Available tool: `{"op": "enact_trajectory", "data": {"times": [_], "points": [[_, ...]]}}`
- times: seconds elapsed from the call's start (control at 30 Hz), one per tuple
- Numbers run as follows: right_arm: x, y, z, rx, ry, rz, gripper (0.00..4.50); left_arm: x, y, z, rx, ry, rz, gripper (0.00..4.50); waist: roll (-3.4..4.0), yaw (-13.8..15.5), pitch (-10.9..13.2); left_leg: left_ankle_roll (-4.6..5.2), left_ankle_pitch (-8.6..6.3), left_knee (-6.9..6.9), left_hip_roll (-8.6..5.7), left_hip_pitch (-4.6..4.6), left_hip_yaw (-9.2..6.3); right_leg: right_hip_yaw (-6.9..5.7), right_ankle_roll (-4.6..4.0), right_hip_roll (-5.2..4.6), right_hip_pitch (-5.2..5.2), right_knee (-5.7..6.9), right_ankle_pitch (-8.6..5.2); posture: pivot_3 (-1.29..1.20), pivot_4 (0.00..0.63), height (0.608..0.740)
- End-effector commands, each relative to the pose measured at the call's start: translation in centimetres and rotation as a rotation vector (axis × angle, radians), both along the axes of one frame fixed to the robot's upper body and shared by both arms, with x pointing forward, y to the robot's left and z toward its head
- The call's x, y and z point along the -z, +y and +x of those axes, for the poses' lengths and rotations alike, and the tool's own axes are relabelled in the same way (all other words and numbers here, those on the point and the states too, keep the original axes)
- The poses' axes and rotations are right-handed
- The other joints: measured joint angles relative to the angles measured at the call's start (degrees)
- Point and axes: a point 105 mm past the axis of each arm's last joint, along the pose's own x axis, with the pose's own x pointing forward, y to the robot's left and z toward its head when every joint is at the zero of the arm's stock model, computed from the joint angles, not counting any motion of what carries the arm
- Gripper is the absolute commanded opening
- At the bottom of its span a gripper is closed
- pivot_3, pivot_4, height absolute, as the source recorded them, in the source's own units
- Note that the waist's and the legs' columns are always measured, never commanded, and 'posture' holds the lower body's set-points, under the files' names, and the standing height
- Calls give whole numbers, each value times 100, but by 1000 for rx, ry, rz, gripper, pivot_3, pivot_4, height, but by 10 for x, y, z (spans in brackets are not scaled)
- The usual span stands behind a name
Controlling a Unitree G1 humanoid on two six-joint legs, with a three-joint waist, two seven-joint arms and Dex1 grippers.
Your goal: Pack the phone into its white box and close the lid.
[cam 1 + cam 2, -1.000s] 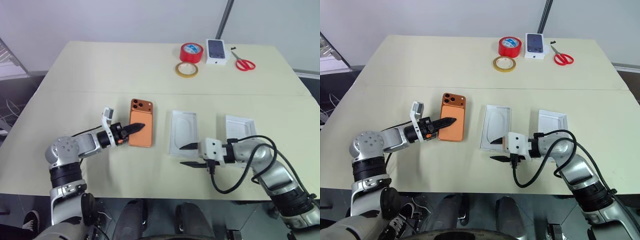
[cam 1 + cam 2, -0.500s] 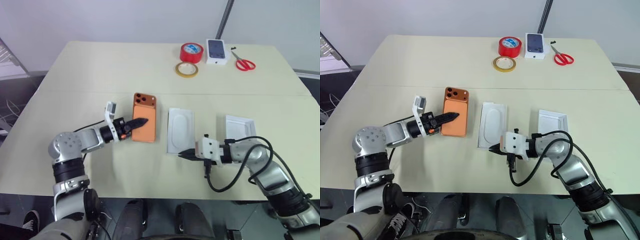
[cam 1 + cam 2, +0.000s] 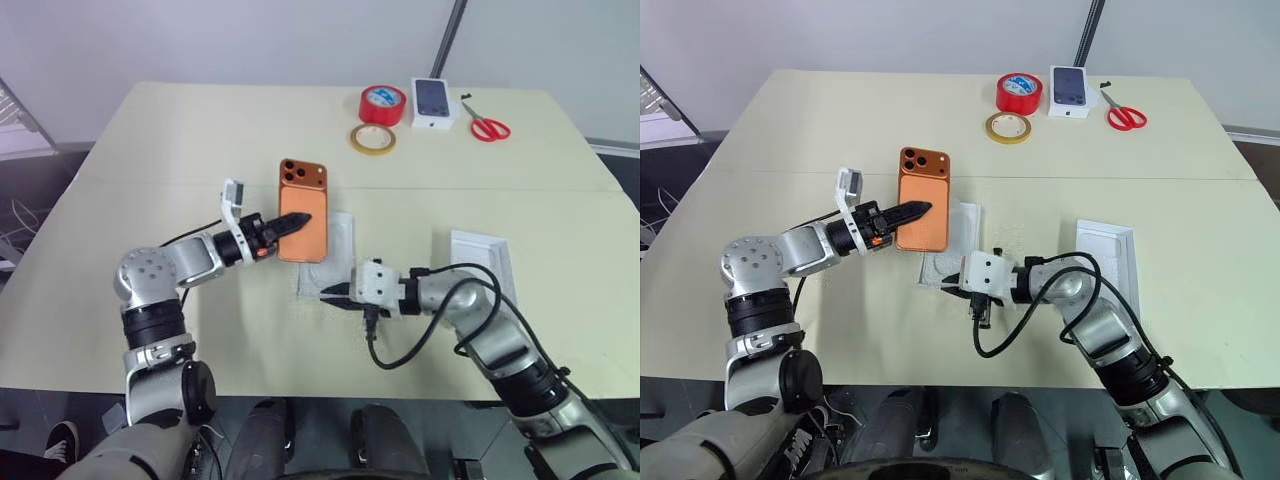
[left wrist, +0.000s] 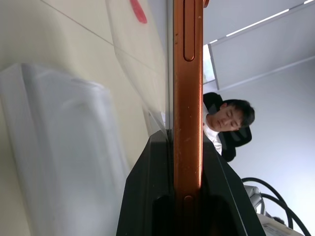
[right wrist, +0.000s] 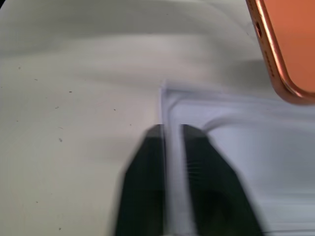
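A wide, pale cream tabletop (image 3: 160,140) spans the head-camera frame. At centre, the slim copper-orange phone (image 3: 304,210) with a darker square camera bump is held flat above the tabletop. The left tool (image 3: 298,218) reaches in from the centre left, its two black fingers clamped on the phone's near long edge; the left wrist view shows the phone's thin metal side pinched tight between them.

Partly under and just right of the phone lies an open white piece of the phone's packaging with an oval recess (image 3: 335,262). The right tool (image 3: 332,293), entering from the lower right, has its black fingers narrowly parted around the piece's thin near edge, as the right wrist view shows.

At centre right sits a shallow white rectangular tray (image 3: 484,258), partly hidden by the right arm; whether it is the box or the lid cannot be told.

Along the top centre right are a red roll of tape (image 3: 384,104), a flat yellow tape ring (image 3: 372,139), a small white box bearing a dark phone picture (image 3: 433,102) and red-handled scissors (image 3: 488,125).
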Motion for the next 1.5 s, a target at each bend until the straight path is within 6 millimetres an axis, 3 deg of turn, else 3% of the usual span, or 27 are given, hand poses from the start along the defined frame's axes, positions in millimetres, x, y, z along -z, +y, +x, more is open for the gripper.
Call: {"op": "enact_trajectory", "data": {"times": [0.03,0.07,0.2,0.33,0.43,0.57,0.73,0.77,1.0,1.27,1.3,1.37,1.5], "points": [[-32,9,-8,-47,-41,125,2500,-6,-2,-2,15,-25,-18,0,0,-4,0,0,0,0,0,0,0,0,0,1,0,0,0,0,150,728],[-42,9,-11,-56,-16,178,2935,-4,-3,-3,17,-20,-15,0,0,-3,0,0,0,-1,0,0,0,-1,0,1,-1,1,0,0,150,728],[-61,-8,-11,-21,18,246,2935,2,-10,-7,30,-12,-13,0,0,17,0,0,0,0,2,0,-1,0,0,1,2,0,0,0,150,728],[-47,-62,6,133,8,114,2935,18,-18,-13,50,38,-2,0,-1,88,0,24,-14,3,-4,0,0,1,0,-8,4,-2,0,0,150,728],[-43,-82,12,183,-9,65,2935,26,-18,-16,62,78,1,0,-1,108,1,26,-15,2,-3,0,1,2,-1,-8,4,-5,0,0,150,728],[-45,-80,16,188,-25,77,3010,31,-19,-18,77,91,16,1751,0,84,1,26,-15,-2,4,0,1,3,-1,-1,-1,-2,0,0,150,728],[-45,-67,17,164,-36,99,3010,32,-20,-13,79,93,54,4322,0,116,0,17,-9,3,3,2,0,2,-1,0,4,-2,0,0,150,728],[-45,-66,17,164,-39,104,3010,30,-19,-13,83,78,70,4424,1,125,0,17,-9,4,3,2,0,2,-2,0,5,-1,0,0,150,728],[-42,-65,22,171,-50,102,3010,18,-12,-15,102,45,118,4424,1,122,0,5,-2,3,1,5,1,2,-2,-2,10,-6,0,0,150,728],[-38,-61,34,207,-73,101,3010,19,9,-19,62,-146,423,4424,2,93,0,0,0,-3,1,5,1,3,-2,-2,6,-4,0,0,150,728],[-38,-62,38,218,-80,97,3010,19,11,-17,48,-143,416,4198,3,93,0,0,0,-3,1,5,1,4,-2,-2,6,-5,0,0,150,728],[-37,-65,48,262,-108,80,2448,16,17,-9,-11,-154,406,3539,2,103,0,0,0,-2,1,5,1,4,-3,-3,6,-5,0,0,150,728],[-32,-71,60,303,-176,7,518,26,29,3,-75,-277,615,1517,2,107,0,2,-1,-2,1,5,1,4,-4,-5,4,-5,0,0,150,728]]}}
